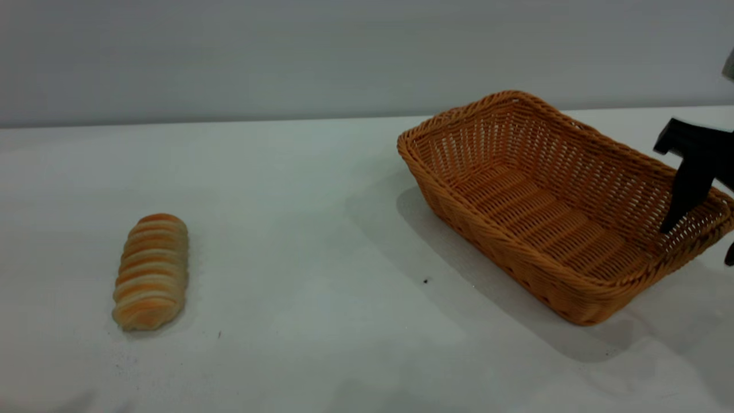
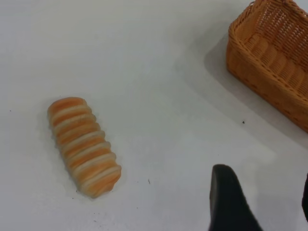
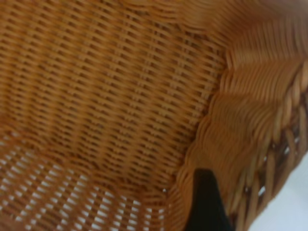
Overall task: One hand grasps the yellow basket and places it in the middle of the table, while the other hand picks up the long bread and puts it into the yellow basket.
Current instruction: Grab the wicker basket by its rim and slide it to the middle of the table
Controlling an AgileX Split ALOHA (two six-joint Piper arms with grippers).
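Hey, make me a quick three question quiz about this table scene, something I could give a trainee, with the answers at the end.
1. True or false: the long bread already lies inside the yellow basket.
2. Which gripper is at the basket's wall: A) left gripper, B) right gripper, C) neither?
3. Fill in: the bread lies on the bare ____.

Key:
1. False. It lies on the table, well apart from the basket, toward the exterior view's left.
2. B. One finger reaches inside the wall, the other stays outside; the left one hovers over the table, open.
3. Table.
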